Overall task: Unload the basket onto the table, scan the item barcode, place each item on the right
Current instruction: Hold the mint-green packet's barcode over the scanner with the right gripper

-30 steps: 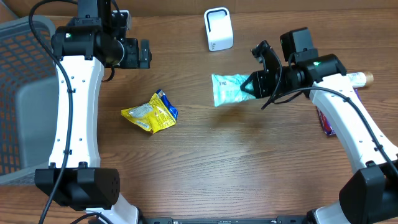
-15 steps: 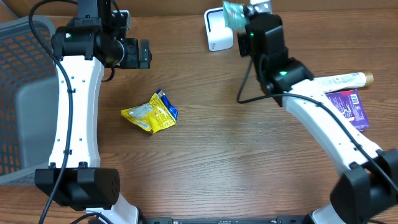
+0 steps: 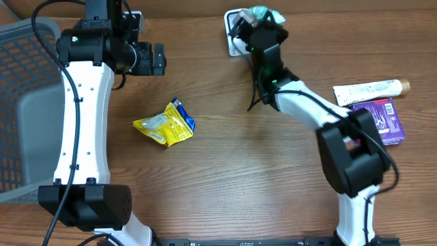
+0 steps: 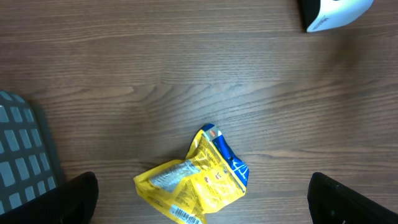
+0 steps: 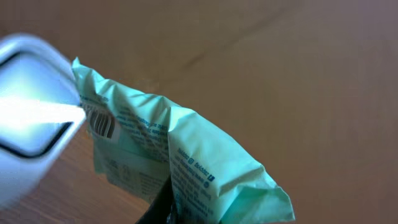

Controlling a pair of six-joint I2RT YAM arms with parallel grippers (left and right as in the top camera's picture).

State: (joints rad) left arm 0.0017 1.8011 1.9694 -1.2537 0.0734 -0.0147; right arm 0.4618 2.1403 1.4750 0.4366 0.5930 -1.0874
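Crumpled yellow packet point(image 3: 165, 124) on wooden table point(image 3: 239, 184), grey mesh basket point(image 3: 20, 55) at left, white tube point(image 3: 369, 89) beside purple box point(image 3: 390, 123), perhaps touching.

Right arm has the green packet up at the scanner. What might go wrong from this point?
1. The barcode sits on a creased fold of the green packet, right at the rim of the scanner in the right wrist view, so the read may fail.
2. The right tool pinches only the packet's lower edge, so it could slip or swivel.
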